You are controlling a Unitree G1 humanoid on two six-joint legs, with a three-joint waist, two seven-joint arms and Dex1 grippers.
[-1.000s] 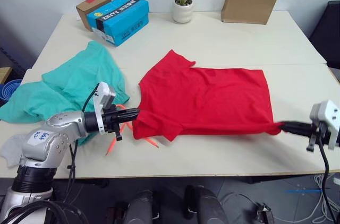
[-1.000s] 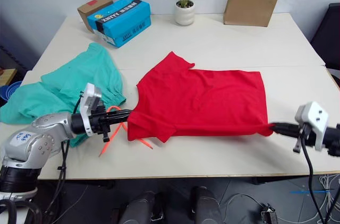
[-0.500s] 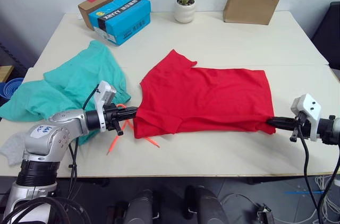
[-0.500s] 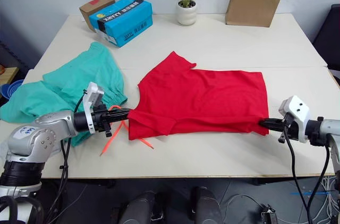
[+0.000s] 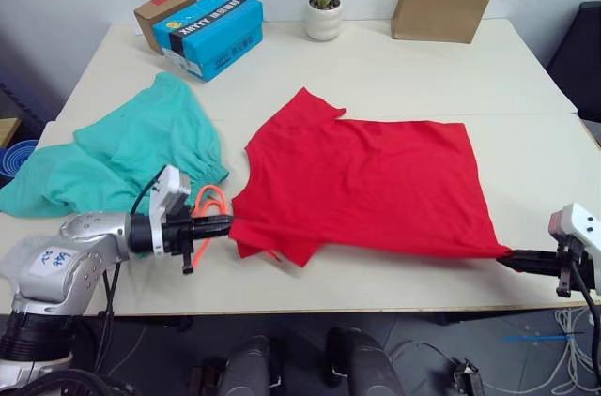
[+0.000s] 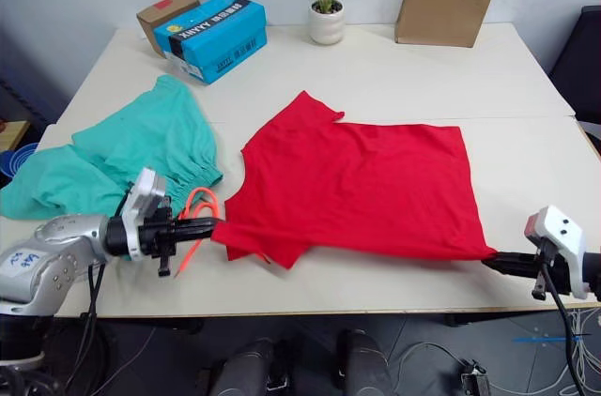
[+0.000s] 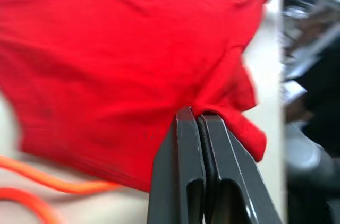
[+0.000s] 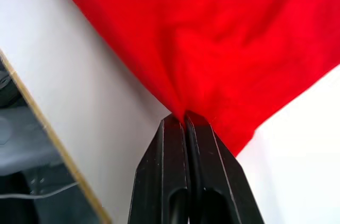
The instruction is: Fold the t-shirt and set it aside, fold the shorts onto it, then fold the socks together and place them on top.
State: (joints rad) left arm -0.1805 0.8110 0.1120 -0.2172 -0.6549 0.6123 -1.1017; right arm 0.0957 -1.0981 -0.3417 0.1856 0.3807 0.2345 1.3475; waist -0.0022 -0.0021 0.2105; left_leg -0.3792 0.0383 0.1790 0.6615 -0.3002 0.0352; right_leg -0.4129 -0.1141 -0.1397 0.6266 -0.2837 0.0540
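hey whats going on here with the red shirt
The robot is working on the red t-shirt, which lies spread on the table. The left gripper is shut on the shirt's near left edge and the right gripper is shut on its near right corner, stretching the fabric between them along the table's front edge. The teal shorts lie crumpled to the left, not yet folded.

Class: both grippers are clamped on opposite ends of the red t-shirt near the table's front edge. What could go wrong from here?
1. The right gripper pinches only a small corner of the t-shirt; a pull could slip it free.
2. The shorts' orange drawstring lies beside the left gripper and might get dragged.
3. The near hem sits by the table edge and may hang off.
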